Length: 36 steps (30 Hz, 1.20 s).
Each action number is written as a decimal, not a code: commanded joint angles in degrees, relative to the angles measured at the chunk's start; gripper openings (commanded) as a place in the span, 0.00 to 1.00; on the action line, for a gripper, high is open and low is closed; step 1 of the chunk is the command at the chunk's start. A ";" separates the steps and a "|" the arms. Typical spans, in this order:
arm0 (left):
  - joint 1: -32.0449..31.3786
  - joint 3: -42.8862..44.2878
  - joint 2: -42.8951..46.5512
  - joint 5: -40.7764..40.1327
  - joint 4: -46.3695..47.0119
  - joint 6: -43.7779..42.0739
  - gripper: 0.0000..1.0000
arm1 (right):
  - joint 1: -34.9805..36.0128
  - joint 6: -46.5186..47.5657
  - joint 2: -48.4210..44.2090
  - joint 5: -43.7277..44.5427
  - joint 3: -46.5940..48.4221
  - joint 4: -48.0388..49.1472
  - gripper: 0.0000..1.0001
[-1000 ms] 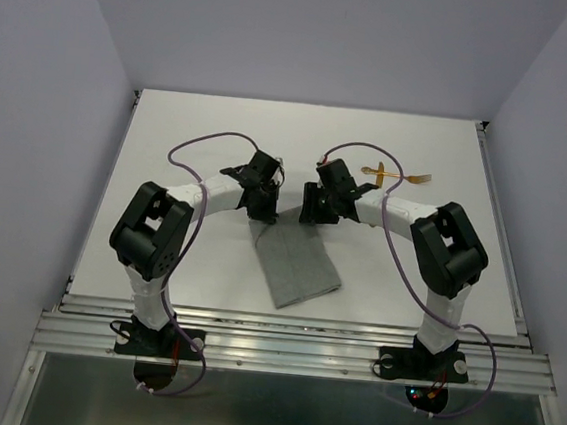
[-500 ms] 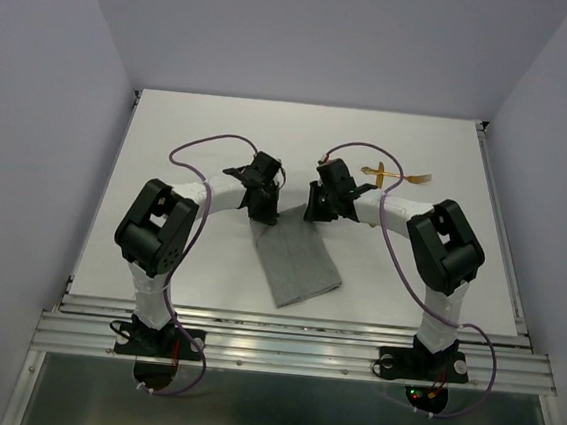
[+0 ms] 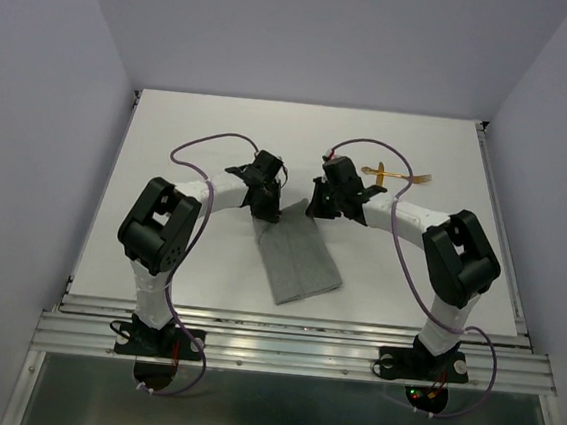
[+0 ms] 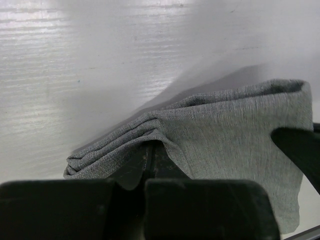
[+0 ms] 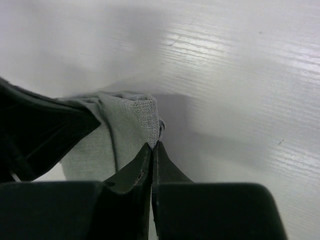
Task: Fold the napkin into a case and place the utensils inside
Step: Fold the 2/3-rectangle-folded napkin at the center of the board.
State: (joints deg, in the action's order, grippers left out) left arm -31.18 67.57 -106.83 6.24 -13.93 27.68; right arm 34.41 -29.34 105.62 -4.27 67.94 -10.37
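The grey napkin (image 3: 304, 265) lies folded into an oblong strip in the middle of the table, its far end raised. My left gripper (image 3: 267, 211) is shut on the far left corner; in the left wrist view its jaws (image 4: 150, 146) pinch the layered cloth edge (image 4: 235, 125). My right gripper (image 3: 316, 210) is shut on the far right corner; in the right wrist view the jaws (image 5: 154, 145) meet on the tip of the cloth (image 5: 125, 125). The golden utensils (image 3: 400, 174) lie on the table beyond the right gripper, apart from the cloth.
The white table (image 3: 161, 231) ends in metal rails (image 3: 291, 339) at the near edge, with raised side rails left and right. Purple cables (image 3: 205, 145) loop above both forearms. Lilac walls enclose the back and sides.
My right gripper has closed on the napkin's far right corner. The right arm's elbow has swung outward to the right. The left arm has held still.
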 commanded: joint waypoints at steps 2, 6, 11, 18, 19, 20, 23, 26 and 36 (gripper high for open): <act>-0.29 0.28 -2.42 -2.02 -0.39 -0.08 0.00 | 1.71 0.25 -5.42 1.90 -0.35 3.25 0.01; -0.29 0.10 -2.34 -1.85 -0.22 0.00 0.00 | 3.72 -0.62 -5.69 2.34 0.35 2.90 0.01; -0.29 0.11 -2.07 -1.76 -0.13 0.00 0.00 | 5.93 -2.03 -4.29 3.66 2.11 1.67 0.01; -0.29 0.02 -1.98 -1.58 -0.04 0.09 0.00 | 9.35 -4.58 -0.25 4.01 5.88 1.05 0.01; -0.29 -0.16 -1.98 -1.58 -0.13 0.09 0.00 | 9.36 -4.76 0.28 3.92 6.41 0.79 0.01; -0.29 -0.07 -1.98 -1.67 -0.04 0.09 0.00 | 9.88 -5.11 1.50 4.01 6.94 0.62 0.01; -0.29 0.02 -1.90 -1.58 -0.04 0.09 0.00 | 10.50 -6.25 3.70 5.59 8.26 0.44 0.01; -0.29 -0.16 -1.72 -1.41 0.13 0.27 0.00 | 10.50 -8.09 5.46 5.68 9.05 0.35 0.01; -0.29 -0.86 0.56 0.79 0.22 0.97 0.00 | 10.50 -13.72 12.14 7.78 9.75 0.09 0.01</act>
State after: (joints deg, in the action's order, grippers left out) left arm -30.74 67.75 -107.22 6.17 -12.56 28.34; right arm 44.18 -39.51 114.54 1.15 76.09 -10.57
